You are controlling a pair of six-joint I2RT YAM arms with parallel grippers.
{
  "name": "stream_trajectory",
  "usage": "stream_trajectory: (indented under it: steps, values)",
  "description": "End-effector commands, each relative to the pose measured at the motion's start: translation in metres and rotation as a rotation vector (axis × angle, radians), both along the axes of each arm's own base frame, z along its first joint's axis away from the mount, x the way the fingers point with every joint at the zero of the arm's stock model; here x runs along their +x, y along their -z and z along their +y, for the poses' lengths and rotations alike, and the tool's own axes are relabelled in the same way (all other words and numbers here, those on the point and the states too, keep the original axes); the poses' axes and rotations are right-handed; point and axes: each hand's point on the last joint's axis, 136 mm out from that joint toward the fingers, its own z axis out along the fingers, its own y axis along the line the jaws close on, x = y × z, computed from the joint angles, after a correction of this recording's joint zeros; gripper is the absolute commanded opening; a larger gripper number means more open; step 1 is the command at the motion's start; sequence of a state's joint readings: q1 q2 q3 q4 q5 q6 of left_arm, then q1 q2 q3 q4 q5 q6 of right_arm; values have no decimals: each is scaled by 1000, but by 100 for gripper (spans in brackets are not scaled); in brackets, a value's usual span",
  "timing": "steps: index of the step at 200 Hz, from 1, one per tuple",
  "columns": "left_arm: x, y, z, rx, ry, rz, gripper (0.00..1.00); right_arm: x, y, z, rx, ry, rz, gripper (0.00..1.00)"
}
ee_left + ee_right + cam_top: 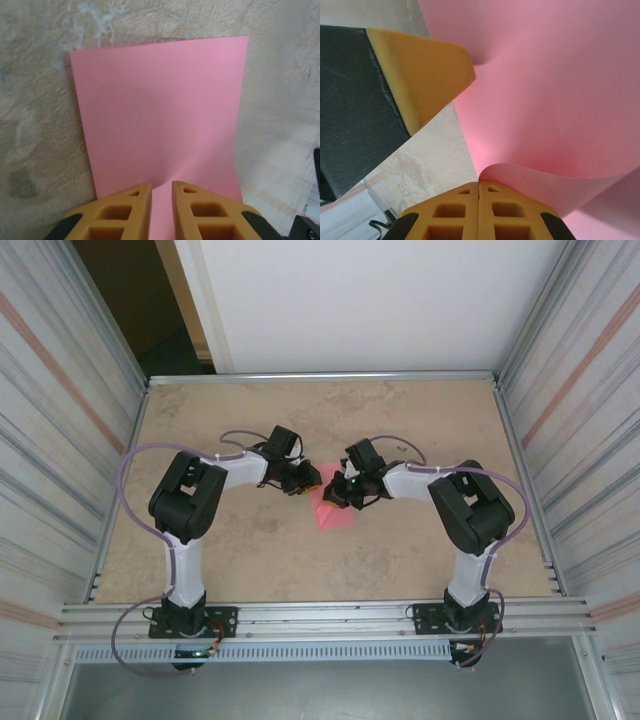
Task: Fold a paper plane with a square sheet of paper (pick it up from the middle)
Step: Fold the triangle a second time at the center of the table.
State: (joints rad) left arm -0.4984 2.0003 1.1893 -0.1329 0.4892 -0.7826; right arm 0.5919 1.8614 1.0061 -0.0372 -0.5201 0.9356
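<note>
The pink sheet of paper (160, 110) is in the middle of the table (420, 420), between the two arms. The left gripper (161, 186) is almost closed and pinches the sheet near its middle, so a small ridge rises there. The right gripper (479, 182) is clenched on a lifted, curled edge. I think it means to bring this side over for a fold, while the left one keeps the sheet from sliding.

A robotics lab test cell: under the orange fingers (125, 215) lies a mottled beige tabletop (250, 420). Ribbed panel walls (60, 390) stand to either side of them, a white board (350, 300) beyond, and behind them an aluminium rail (320, 615) carrying both arm bases (185, 618).
</note>
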Motion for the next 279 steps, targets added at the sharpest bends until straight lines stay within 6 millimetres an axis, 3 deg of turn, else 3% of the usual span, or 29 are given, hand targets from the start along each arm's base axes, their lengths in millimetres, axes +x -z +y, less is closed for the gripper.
stream_trajectory:
  steps: [1, 69, 279]
  values:
    - [-8, 20, 11, 49, -7, 59, 20, 6, 1, 6, -4, 13, -7, 0]
    - [-9, 21, 12, 47, -11, 66, 20, 11, 4, 14, 8, -1, -2, 0]
    - [-9, 19, 12, 43, -10, 64, 20, 3, 17, 7, -57, -1, 23, 0]
